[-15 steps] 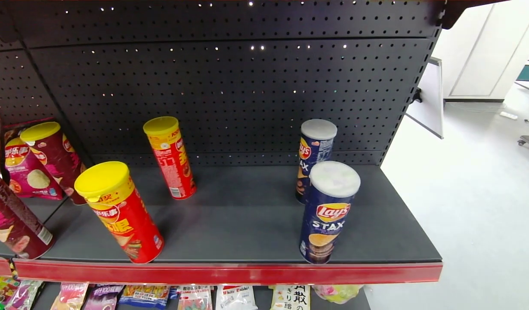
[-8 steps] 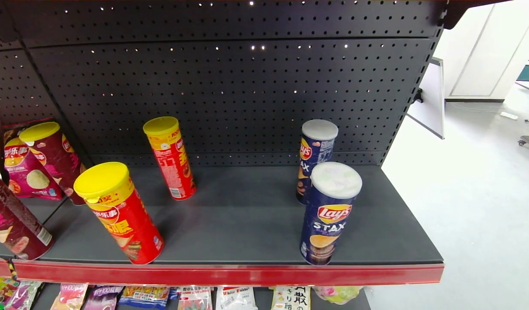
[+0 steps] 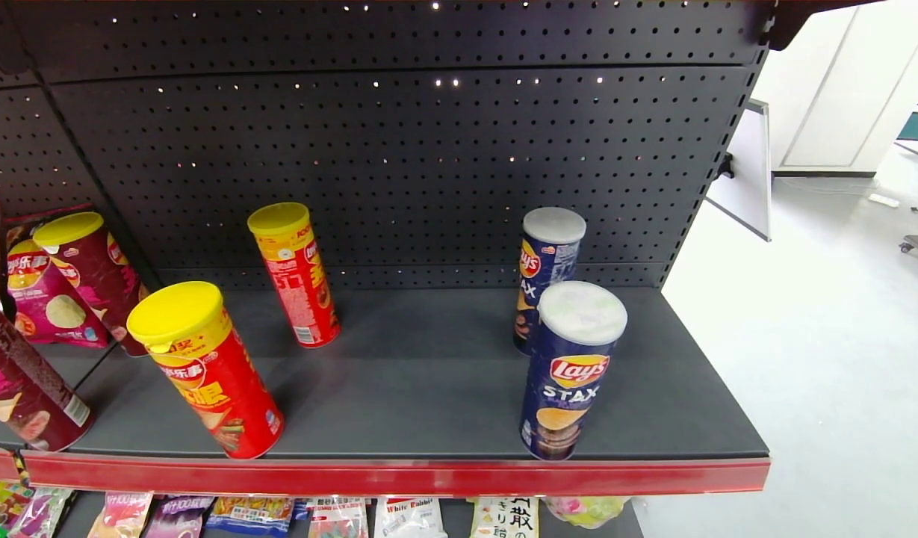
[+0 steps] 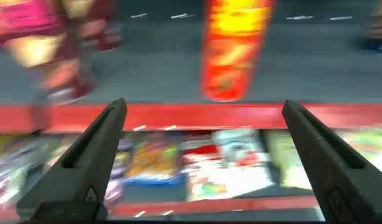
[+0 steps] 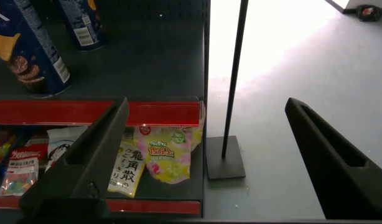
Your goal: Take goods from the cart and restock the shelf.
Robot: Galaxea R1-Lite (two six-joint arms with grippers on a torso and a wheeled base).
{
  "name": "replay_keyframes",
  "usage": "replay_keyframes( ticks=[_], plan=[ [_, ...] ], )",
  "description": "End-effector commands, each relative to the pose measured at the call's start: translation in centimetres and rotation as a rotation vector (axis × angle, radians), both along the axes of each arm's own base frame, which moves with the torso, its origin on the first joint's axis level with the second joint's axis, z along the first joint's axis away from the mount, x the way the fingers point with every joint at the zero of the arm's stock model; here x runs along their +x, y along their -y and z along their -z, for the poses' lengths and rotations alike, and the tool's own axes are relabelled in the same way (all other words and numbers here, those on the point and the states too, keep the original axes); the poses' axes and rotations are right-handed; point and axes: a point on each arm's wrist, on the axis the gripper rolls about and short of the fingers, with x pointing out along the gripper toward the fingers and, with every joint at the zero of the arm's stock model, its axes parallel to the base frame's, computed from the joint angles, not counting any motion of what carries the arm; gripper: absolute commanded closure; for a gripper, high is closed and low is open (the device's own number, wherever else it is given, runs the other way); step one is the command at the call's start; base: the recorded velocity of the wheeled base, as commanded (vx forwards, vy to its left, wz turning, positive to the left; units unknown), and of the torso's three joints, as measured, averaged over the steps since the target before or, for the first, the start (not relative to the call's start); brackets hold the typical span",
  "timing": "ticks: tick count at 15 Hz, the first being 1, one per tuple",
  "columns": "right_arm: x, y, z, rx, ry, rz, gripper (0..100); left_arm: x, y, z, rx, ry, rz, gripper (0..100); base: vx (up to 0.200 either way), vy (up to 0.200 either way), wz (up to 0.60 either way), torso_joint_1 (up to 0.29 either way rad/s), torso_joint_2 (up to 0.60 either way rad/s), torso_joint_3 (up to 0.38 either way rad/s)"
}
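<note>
**Both grippers empty at the shelf front; middle of the shelf unfilled**

Head view: the shelf (image 3: 429,388) carries four upright chip cans. The front red can (image 3: 205,373) and rear red can (image 3: 294,276) stand on the left. The front blue can (image 3: 571,373) stands on the right, just ahead of the rear blue can (image 3: 544,261). A wide bare stretch lies between the two pairs. Maroon cans (image 3: 92,276) stand on the next bay to the left, and snack packets (image 3: 406,515) lie on the tier below.

Left wrist view: your left gripper (image 4: 203,109) hangs before the red price rail (image 4: 197,118). Its fingers are spread wide with nothing between them, roughly facing the front red can.

Right wrist view: your right gripper (image 5: 208,106) is likewise spread and empty at the shelf's right end. The front blue can sits off to one side and a sign stand (image 5: 231,81) is on the floor beyond.

Judgement: restocking looks partly done. With no goods in hand, your next job is probably to fetch another can from the cart for the gap.
</note>
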Motion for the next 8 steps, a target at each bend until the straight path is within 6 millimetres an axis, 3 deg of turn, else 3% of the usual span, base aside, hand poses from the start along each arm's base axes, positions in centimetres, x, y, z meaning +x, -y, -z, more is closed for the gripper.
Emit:
replay_keyframes(
  ticks=[1, 8],
  plan=[
    [0.01, 0.00, -0.01, -0.001, -0.001, 0.000, 0, -0.10, 0.01, 0.53, 0.005, -0.007, -0.009, 0, 0.000, 0.000, 0.00, 0.000, 0.00, 0.000],
    [0.01, 0.00, -0.01, -0.004, -0.001, -0.002, 0, -0.59, 0.07, 0.73, 0.045, 0.053, -0.050, 0, 0.000, 0.000, 0.00, 0.000, 0.00, 0.000]
  ],
)
